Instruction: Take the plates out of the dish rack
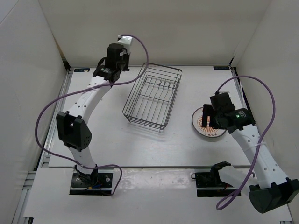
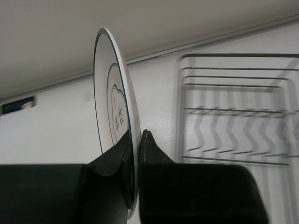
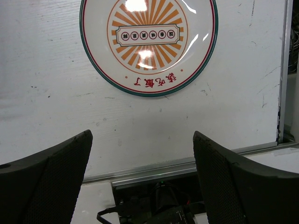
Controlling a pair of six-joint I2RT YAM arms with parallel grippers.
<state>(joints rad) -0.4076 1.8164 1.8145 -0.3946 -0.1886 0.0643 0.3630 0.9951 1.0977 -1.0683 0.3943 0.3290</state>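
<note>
**Last plate in the left tool, clear of the rack**

Nearest me, on the right of the counter, a sunburst plate lies flat, face up. The right tool hovers just on the near side of it, its fingers wide apart and holding nothing. From the top camera I cannot tell whether a second plate lies beneath the one I see.

In the middle of the counter sits the dish rack, its long axis running near to far with a slight lean to the right. I can make out no plate between its prongs.

At the far left, the left tool is clamped on the lower rim of the plate with dark line markings. That plate stands on edge, almost upright, and shows me its thin rim. It is held above the counter and out of the rack, which lies to its right in the wrist view.

My reading is that unloading is nearly done, and setting this plate down is what remains. The move turns on the plate's attitude: its face is vertical while the counter below is flat, but the wrist need not roll it level before release. The left arm is the only one placed to release it. The flat plate is well apart, across the rack on the right.
</note>
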